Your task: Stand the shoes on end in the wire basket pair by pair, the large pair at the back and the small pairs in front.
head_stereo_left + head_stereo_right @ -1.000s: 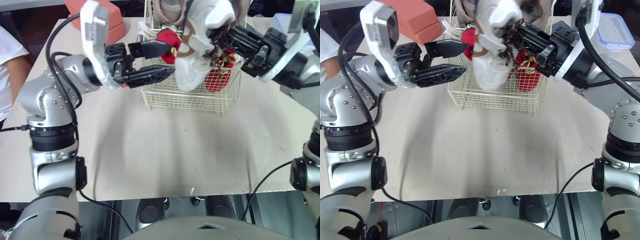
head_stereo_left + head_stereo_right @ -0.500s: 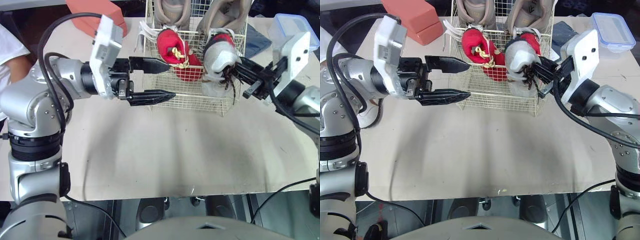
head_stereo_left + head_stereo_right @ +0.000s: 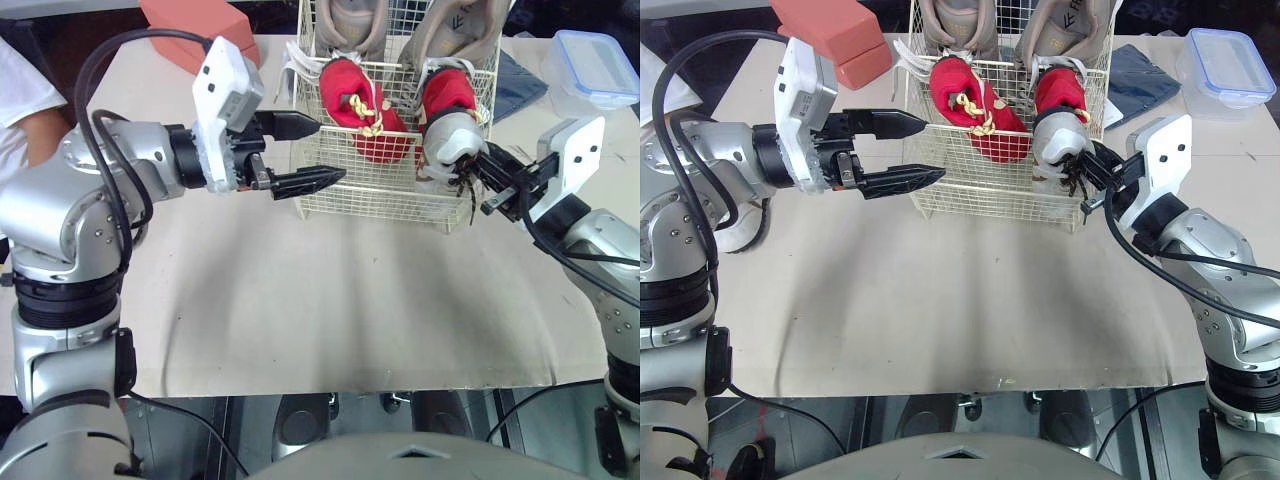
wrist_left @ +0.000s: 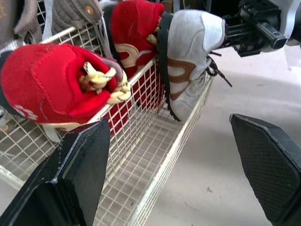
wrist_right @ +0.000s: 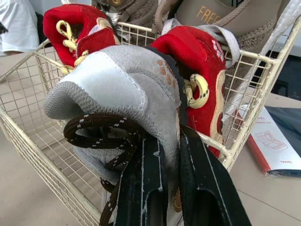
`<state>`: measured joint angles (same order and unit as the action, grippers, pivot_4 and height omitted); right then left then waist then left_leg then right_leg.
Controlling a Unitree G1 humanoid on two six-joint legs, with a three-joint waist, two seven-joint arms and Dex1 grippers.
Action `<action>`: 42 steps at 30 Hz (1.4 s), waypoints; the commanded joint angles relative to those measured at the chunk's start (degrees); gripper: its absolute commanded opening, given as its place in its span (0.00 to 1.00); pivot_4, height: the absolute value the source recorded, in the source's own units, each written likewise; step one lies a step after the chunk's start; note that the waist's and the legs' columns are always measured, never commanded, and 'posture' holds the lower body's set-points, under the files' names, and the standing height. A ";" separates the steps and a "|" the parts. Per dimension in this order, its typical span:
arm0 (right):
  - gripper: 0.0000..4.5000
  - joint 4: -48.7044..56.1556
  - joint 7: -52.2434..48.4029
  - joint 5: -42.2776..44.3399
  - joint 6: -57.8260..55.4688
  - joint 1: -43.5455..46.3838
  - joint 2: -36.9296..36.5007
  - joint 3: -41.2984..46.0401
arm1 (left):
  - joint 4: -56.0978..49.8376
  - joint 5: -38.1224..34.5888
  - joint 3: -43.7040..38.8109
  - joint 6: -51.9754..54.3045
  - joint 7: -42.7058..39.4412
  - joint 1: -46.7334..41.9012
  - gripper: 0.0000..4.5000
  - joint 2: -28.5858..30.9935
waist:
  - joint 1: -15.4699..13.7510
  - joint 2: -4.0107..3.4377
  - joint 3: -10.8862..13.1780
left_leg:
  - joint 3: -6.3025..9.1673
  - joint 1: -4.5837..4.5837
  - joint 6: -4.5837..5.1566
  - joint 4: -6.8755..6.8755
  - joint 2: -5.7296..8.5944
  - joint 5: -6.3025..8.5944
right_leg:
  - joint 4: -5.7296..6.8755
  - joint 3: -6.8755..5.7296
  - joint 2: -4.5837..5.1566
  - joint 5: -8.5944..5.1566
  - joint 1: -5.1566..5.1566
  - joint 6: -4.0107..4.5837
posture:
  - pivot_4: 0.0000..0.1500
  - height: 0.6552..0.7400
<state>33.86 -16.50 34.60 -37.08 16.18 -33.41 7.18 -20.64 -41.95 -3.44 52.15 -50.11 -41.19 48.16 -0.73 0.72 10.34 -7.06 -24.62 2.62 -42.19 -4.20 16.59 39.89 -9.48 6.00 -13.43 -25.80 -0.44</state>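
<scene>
We counted two tan shoes [image 3: 352, 20] at the back of the wire basket [image 3: 360, 205], with two red shoes [image 3: 355, 110] and one grey shoe [image 3: 445, 160] in front. The right gripper [image 5: 169, 141] pinched the grey shoe, seemingly at its collar; the left gripper [image 3: 330, 150] gaped wide nearby.

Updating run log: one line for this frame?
step: grey shoe in wire basket | right gripper: shut on grey shoe | left gripper: open, near wire basket | release: pending

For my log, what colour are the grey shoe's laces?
Dark brown laces, clearest in right wrist view.
</scene>
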 commanded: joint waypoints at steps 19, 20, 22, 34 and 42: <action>0.99 0.79 -21.05 13.01 -2.69 5.15 -15.46 12.42 | 3.47 -0.55 -12.87 -6.64 -0.96 6.68 1.00 3.06 | 0.21 0.00 0.01 | 0.00 0.03 0.00 0.01 0.00 0.00 | -0.01 -0.01 -0.02 0.02 0.01 0.04 | 1.00 0.36; 0.99 0.90 -21.36 14.07 -2.77 7.28 -15.45 11.80 | 4.80 0.07 -13.83 -7.82 -0.89 7.27 1.00 3.05 | 0.33 -0.01 0.01 | -0.02 0.06 0.00 0.01 -0.01 0.00 | 0.00 0.00 -0.03 0.01 0.01 0.02 | 1.00 0.36; 0.99 0.69 -20.85 14.89 -3.54 13.30 -14.39 8.40 | 9.22 2.77 -15.74 -11.78 -0.26 8.84 1.00 2.85 | 0.52 -0.02 0.02 | -0.03 0.10 0.00 0.00 -0.02 0.00 | 0.02 0.02 -0.04 0.00 0.00 0.01 | 1.00 0.36; 0.99 -4.83 -23.93 8.30 -0.66 29.17 -3.84 -8.58 | 27.45 11.68 -26.92 -26.41 5.40 17.86 1.00 2.97 | -0.06 0.07 0.00 | -0.08 -0.16 0.02 0.03 0.00 0.01 | -0.05 -0.11 0.05 0.13 -0.17 0.23 | 1.00 0.36; 0.99 -6.32 -26.78 6.56 -0.56 28.91 -1.99 -9.86 | 43.50 13.27 -34.58 -29.02 7.71 20.83 1.00 6.77 | 0.60 0.11 -0.01 | -0.04 -0.12 0.02 0.02 -0.04 0.02 | 0.03 -0.26 0.03 0.13 -0.17 0.23 | 1.00 0.36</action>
<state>26.51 -42.71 41.38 -38.72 44.30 -35.48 -3.64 21.35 -29.15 -35.50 24.98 -42.18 -20.16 52.65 -0.13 0.83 10.33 -7.09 -24.74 2.64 -42.17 -4.25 16.60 39.92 -9.75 6.03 -13.30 -25.98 -0.20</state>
